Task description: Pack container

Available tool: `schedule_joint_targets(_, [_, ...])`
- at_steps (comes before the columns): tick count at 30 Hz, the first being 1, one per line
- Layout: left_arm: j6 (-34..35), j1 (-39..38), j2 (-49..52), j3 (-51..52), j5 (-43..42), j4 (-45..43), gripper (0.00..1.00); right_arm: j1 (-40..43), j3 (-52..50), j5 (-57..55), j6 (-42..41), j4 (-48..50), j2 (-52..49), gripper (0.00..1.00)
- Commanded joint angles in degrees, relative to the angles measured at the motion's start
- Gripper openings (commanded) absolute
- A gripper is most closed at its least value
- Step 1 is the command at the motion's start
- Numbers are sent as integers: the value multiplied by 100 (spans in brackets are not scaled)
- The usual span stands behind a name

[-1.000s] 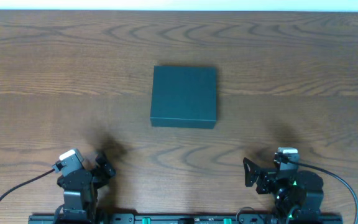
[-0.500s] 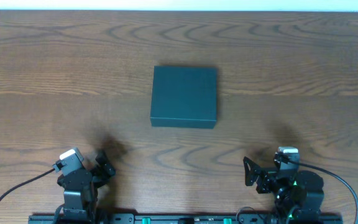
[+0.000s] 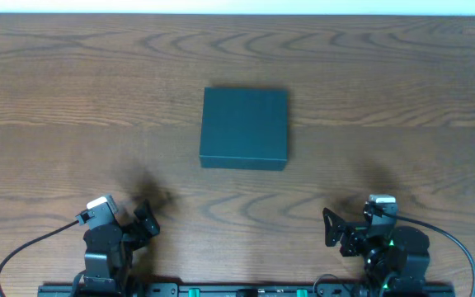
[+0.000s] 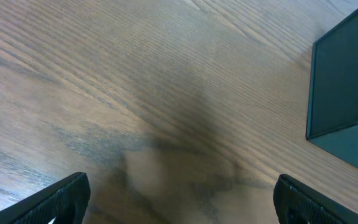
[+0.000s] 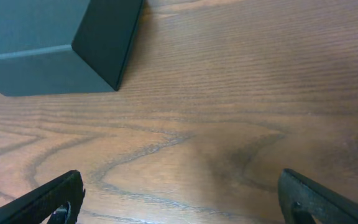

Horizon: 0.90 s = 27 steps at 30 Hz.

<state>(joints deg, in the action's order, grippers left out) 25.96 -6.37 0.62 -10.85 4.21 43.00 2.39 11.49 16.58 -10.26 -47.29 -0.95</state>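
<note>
Dark teal container [image 3: 244, 128] closed and flat on the wooden tabletop [image 3: 402, 91], left claw [image 4: 180, 200] nearer the robot and left of the container, spread wide, holding nothing, right claw [image 5: 182, 200] nearer and right of the container, also wide, empty, both well apart from it

Wood-grain table [image 3: 402, 91]; pale strip [image 3: 237, 7] beyond.
</note>
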Motion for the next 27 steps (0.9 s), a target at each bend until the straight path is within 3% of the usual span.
schedule_joint_targets(1, [66, 31, -37, 120, -101, 48, 95, -7, -81, 37, -59, 9, 20, 99])
schedule_joint_targets(8, [-208, 31, -37, 125, -9, -295, 96, -7, -83, 48, 39, 573, 20, 99])
schedule_joint_targets(11, [-750, 31, -37, 184, 96, -920, 95, -22, -83, 111, 693, 988, 20, 99])
schedule_joint_targets(15, [-848, 35, -37, 319, 254, -1617, 95, -22, -90, -802, 1915, 1132, 20, 99])
schedule_joint_targets(18, [-1040, 35, -37, 442, 579, -2162, 95, -22, -101, -1045, 2063, 1368, 20, 99])
schedule_joint_targets(24, [-1226, 35, -37, 1075, 933, -4203, 95, -22, -501, -1036, 2063, 3475, 20, 99])
schedule_joint_targets(27, [-1226, 35, -37, 1058, 933, -4409, 96, -22, -798, -1038, 2063, 4583, 20, 99])
